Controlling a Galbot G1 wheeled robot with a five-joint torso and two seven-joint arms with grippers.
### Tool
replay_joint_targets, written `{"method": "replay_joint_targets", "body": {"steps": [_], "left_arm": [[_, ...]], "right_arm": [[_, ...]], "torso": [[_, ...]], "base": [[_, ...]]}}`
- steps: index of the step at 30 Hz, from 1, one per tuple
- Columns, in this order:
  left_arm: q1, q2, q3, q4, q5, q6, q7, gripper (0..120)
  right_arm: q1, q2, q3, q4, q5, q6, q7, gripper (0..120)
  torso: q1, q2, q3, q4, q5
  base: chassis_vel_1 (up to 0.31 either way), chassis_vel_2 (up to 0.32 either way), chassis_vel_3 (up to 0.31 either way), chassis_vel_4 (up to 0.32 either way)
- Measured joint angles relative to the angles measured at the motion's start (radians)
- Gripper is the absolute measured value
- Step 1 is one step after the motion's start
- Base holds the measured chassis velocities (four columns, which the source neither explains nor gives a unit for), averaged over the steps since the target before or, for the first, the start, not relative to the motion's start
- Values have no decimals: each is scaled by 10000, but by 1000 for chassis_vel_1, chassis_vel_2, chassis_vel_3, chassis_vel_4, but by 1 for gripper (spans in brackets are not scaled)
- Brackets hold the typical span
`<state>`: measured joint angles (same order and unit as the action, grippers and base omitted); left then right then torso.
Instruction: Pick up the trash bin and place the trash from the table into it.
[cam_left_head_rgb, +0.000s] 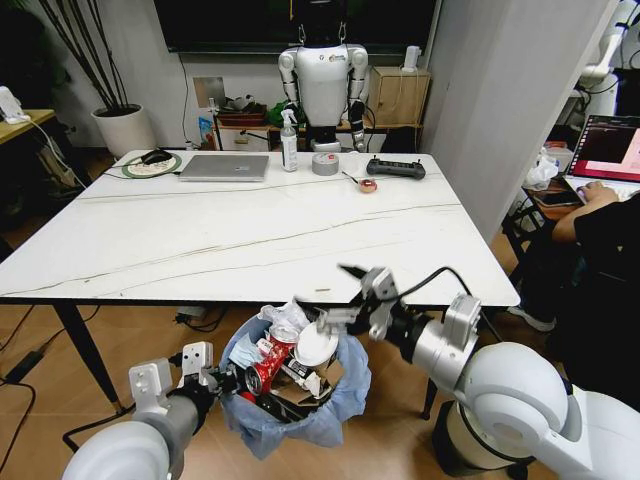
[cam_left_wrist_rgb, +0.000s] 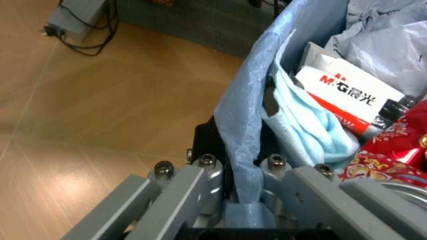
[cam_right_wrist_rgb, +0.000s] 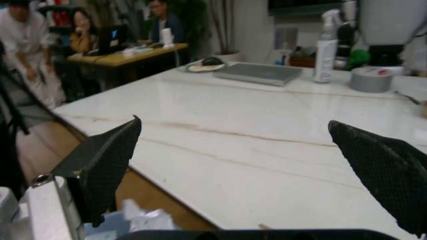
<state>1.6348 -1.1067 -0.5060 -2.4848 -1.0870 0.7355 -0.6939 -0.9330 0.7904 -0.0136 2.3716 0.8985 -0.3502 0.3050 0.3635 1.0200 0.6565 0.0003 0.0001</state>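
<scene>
Trash bin (cam_left_head_rgb: 300, 390): held below the near table edge, lower centre of the head view, light-blue liner bunched over the rim.

Left gripper (cam_left_wrist_rgb: 240, 200): jaws closed on the bin's rim, one finger outside the wall and one inside, the liner pinched between them. In the head view the left arm enters from the lower left and meets the bin's left side.

Right gripper (cam_left_head_rgb: 350, 295): jaws spread wide and holding nothing, just above the bin's right rim, at the table's front edge. In the right wrist view its two black pads (cam_right_wrist_rgb: 103, 165) stand far apart with bare tabletop between them.

Contents: trash (cam_left_head_rgb: 290, 355) heaped to the rim, including a crushed red drink can, a plain white round bowl or lid, a brown cardboard piece and white tissue (a boxed packet and a blue face mask (cam_left_wrist_rgb: 300, 125) show in the left wrist view).

Table (cam_left_head_rgb: 250, 240): the marble-look top appears free of litter, though a small speck near the front edge is too small to identify.

Step, as judged: final deposit made, collection near complete. The next move probably calls for checking that speck before the bin is set down.
</scene>
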Motion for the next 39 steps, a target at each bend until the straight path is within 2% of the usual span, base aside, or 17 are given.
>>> {"method": "replay_joint_targets", "body": {"steps": [5, 7, 10, 14, 15, 16, 17, 18, 19, 22, 24, 30, 39], "left_arm": [[-27, -29, 5, -16, 73, 0, 1, 2], [-31, -18, -12, -4, 73, 0, 2, 2], [-35, 8, -71, 2, 71, 0, 2, 2], [-44, 8, -75, 2, 70, 0, 5, 2], [-49, 9, -76, 2, 70, 0, 5, 2], [-35, -4, -76, 2, 70, -1, 11, 2], [-22, -26, -76, 2, 71, 0, 17, 2], [0, -43, -74, 4, 107, -1, 44, 2], [0, -43, -74, 4, 107, -1, 44, 2], [-4, -26, -83, 29, 225, 0, 171, 2], [-19, 21, -100, 29, 224, 0, 192, 2], [-54, 136, -135, 58, 209, 0, 232, 2], [5, 256, -147, 27, 313, 0, 384, 2]], "right_arm": [[-1008, 897, 1423, -55, -770, -249, 810, 100], [-1252, 1019, 1691, -32, -921, -281, 879, 100], [-2306, 1463, 2666, 41, -1998, -270, 949, 100], [-2896, 1730, 3054, 72, -2568, -231, 890, 100], [-3284, 1946, 3362, 116, -2957, -178, 808, 100], [-3693, 2242, 3702, 173, -3369, -71, 625, 100], [-4136, 2560, 3936, 217, -3712, 67, 406, 100], [-4707, 3100, 4154, 287, -4195, 290, 141, 100], [-4707, 3100, 4154, 287, -4195, 290, 141, 100], [-5881, 4219, 4203, 390, -5326, 769, -165, 100], [-6457, 4597, 4123, 425, -5955, 1070, -216, 100], [-7165, 4915, 4114, 378, -6770, 1508, -178, 100], [-7389, 4938, 4301, 356, -6838, 1638, 143, 100]], "torso": [[0, 0, 0, -5, -1], [0, 0, 0, -6, -1], [-1, -1, -1, -4, -3], [-2, -2, 0, -6, 0], [-2, -2, 0, -10, 1], [-2, -1, 0, -1, -5], [-2, -1, 0, -8, 0], [-2, -2, 0, -5, -2], [-2, -2, 0, -5, -2], [-2, -1, -1, -5, -3], [-3, -1, -1, -6, -3], [-2, -1, -1, -5, -3], [-70, -139, -71, -5, -2]], "base": [[0, 0, 0, 0], [0, 0, 0, 0], [0, 0, 0, 0], [0, 0, 0, 0], [0, 0, 0, 0], [0, 0, 0, 0], [0, 0, 0, 0], [0, 0, 0, 0], [0, 0, 0, 0], [0, 0, 0, 0], [0, 0, 0, 0], [0, 0, 0, 0], [0, 0, 0, 0]]}}
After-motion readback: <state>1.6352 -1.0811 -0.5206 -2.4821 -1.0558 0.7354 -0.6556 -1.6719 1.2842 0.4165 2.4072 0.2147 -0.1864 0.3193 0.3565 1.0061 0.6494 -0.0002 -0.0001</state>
